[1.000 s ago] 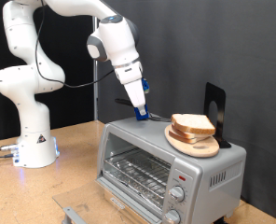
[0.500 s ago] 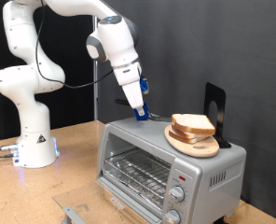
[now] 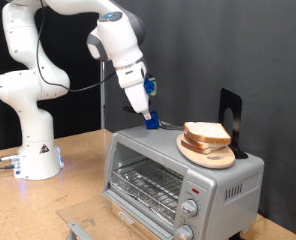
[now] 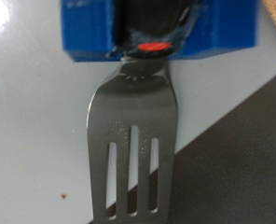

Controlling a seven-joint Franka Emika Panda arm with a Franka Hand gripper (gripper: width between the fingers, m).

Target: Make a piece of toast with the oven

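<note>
Steel slotted spatula (image 4: 133, 140) between open fingers (image 3: 150, 119), lying on boxy silver oven (image 3: 178, 175)

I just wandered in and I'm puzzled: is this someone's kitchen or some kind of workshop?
Probably a robotics lab set up as a mock kitchen. A white robot arm is bolted to a plywood table against a black curtain, with only a toaster oven and bread on it.

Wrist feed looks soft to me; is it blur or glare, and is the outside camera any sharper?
Wrist view: the spatula is blurred from sitting so close, with mild sheen on its metal. Exterior view: sharp and evenly lit; the gripper, bread and oven read clearly.
</note>
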